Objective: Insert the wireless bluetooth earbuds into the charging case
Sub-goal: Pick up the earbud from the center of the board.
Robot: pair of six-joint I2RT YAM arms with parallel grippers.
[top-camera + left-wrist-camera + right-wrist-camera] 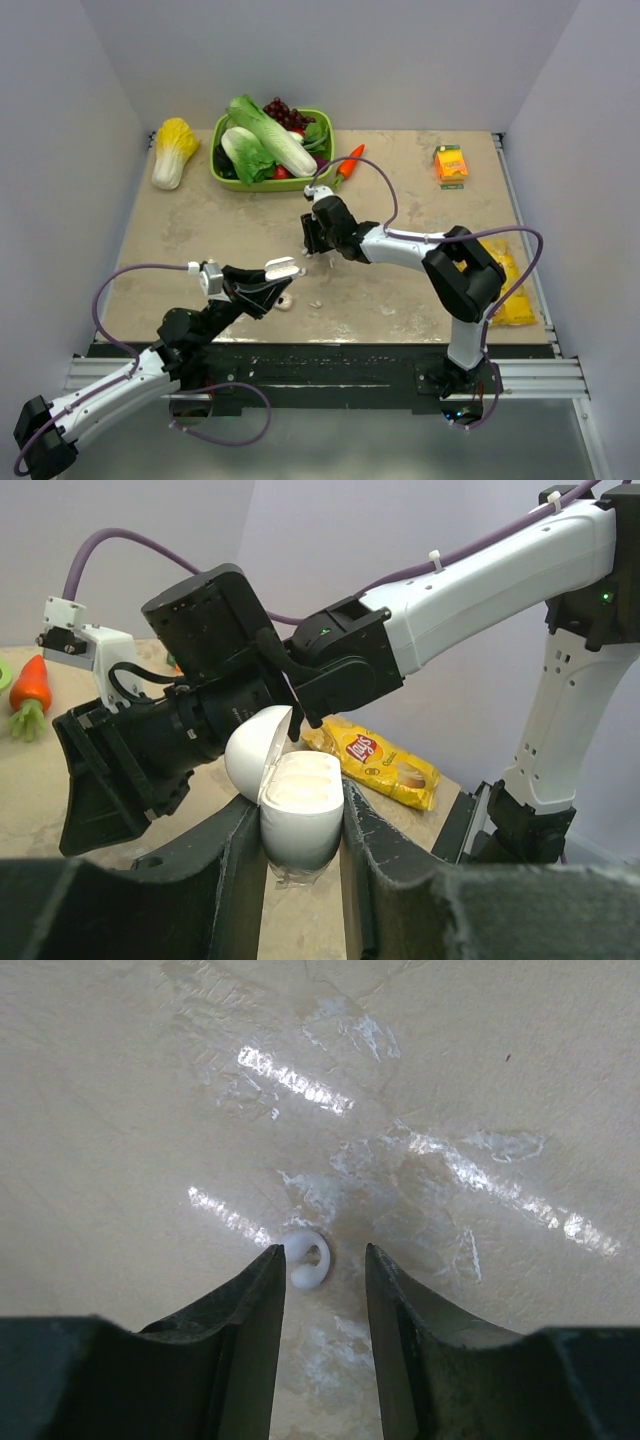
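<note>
Left wrist, left claw (301,832) clamps charging case (300,785)

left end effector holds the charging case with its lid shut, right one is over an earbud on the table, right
Not quite: the lid is open, not shut, as the left wrist view shows. The rest holds: the left end effector grips the charging case and the right end effector is over an earbud on the table.
</note>
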